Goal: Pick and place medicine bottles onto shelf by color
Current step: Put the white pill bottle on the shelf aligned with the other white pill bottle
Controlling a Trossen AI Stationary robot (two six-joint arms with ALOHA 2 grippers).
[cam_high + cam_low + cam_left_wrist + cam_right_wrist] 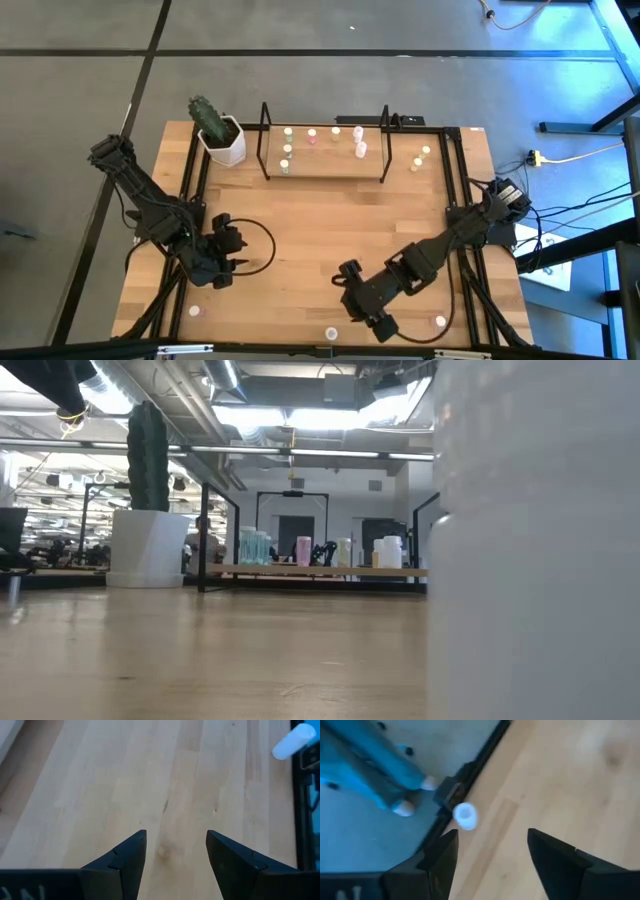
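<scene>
The shelf (325, 150) stands at the table's far middle, and several tiny bottles stand on its wooden floor (310, 570). Two more bottles (421, 158) stand just right of it. Three bottles stand near the table's near edge: one at the left (193, 312), one in the middle (330, 332) and one at the right (440, 321). My left gripper (222, 265) is open over bare wood (175, 837). My right gripper (360, 305) is open (492, 835), just short of the middle bottle (465, 815), which stands upright by the near rail.
A white hexagonal pot with a cactus (220, 135) stands left of the shelf. Black rails (195, 170) run along the table's sides. A bottle (530, 540) close to the low camera hides that view's right side. Bare wood lies between the arms and the shelf.
</scene>
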